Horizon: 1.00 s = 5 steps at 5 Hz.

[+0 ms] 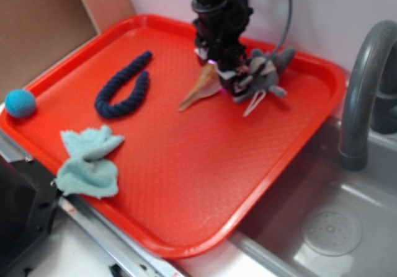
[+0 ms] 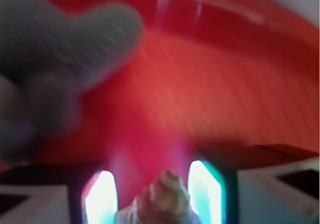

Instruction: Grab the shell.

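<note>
The pincer [image 1: 218, 72] stands low over the far part of the red tray [image 1: 260, 165], its black arm coming down from above. In the wrist view the shell [image 2: 162, 196] sits between the two fingers [image 2: 205, 191], its ridged cream whorl rising in the gap with a finger close on either side. That view is blurred, and whether the pads actually press on the shell cannot be told; the jaws stand narrow around it, with little room to spare.

In the exterior view the shell [image 1: 198, 88] reaches out from under the pincer toward the near left, its long pale point lying on the tray surface and its broader tan end hidden beneath the fingers.

Just to the right of the pincer, touching or nearly touching it, lies a grey stuffed animal [image 1: 263, 75] with a white face. In the wrist view it fills the upper left as a soft grey mass.

To the left of the pincer, well apart, a dark blue rope [image 1: 124, 88] curves in a loop. Nearer the camera and further left lies a crumpled light blue cloth [image 1: 90, 162]. A blue ball [image 1: 20, 103] rests at the tray's left edge. Right of the tray a grey faucet [image 1: 366, 85] arches over a metal sink [image 1: 322, 221].
</note>
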Motion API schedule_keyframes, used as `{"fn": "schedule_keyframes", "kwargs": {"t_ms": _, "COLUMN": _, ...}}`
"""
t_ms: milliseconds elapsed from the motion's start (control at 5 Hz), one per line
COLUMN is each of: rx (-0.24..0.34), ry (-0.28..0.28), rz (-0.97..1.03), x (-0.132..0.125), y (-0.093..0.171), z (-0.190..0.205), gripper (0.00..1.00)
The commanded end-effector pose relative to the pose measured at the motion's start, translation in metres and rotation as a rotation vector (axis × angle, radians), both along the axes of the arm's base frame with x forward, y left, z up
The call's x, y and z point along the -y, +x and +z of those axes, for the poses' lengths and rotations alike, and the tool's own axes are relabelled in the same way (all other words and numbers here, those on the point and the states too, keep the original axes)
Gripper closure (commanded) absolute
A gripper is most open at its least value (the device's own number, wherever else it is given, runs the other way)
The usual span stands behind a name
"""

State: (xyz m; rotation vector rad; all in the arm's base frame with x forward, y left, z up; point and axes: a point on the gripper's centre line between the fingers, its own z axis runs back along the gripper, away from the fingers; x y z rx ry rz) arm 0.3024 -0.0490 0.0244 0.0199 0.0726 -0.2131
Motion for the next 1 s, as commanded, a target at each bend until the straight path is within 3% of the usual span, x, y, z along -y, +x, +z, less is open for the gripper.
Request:
{"fn": "schedule_keyframes", "kwargs": {"t_ms": 0, "rx": -0.005, "ry": -0.088, "rz": 0.162, "x": -0.01, "y": -0.036, "z": 0.119, "gripper": 1.0}}
{"fn": "schedule_keyframes", "kwargs": {"t_ms": 200, "rx": 0.0, "ry": -0.128, "rz": 0.191, "x": -0.01, "y": -0.06, "z": 0.152, "gripper": 1.0}}
{"fn": "schedule_keyframes", "kwargs": {"t_ms": 400, "rx": 0.054, "ry": -0.145, "rz": 0.202, "x": -0.012, "y": -0.098, "z": 0.189, "gripper": 1.0}}
{"fn": "schedule_keyframes", "kwargs": {"t_ms": 600, "rx": 0.119, "ry": -0.116, "rz": 0.189, "x": -0.008, "y": -0.109, "z": 0.195, "gripper": 1.0}}
{"fn": "schedule_keyframes", "kwargs": {"t_ms": 800, "rx": 0.133, "ry": -0.104, "rz": 0.121, "x": -0.002, "y": -0.105, "z": 0.189, "gripper": 1.0}}
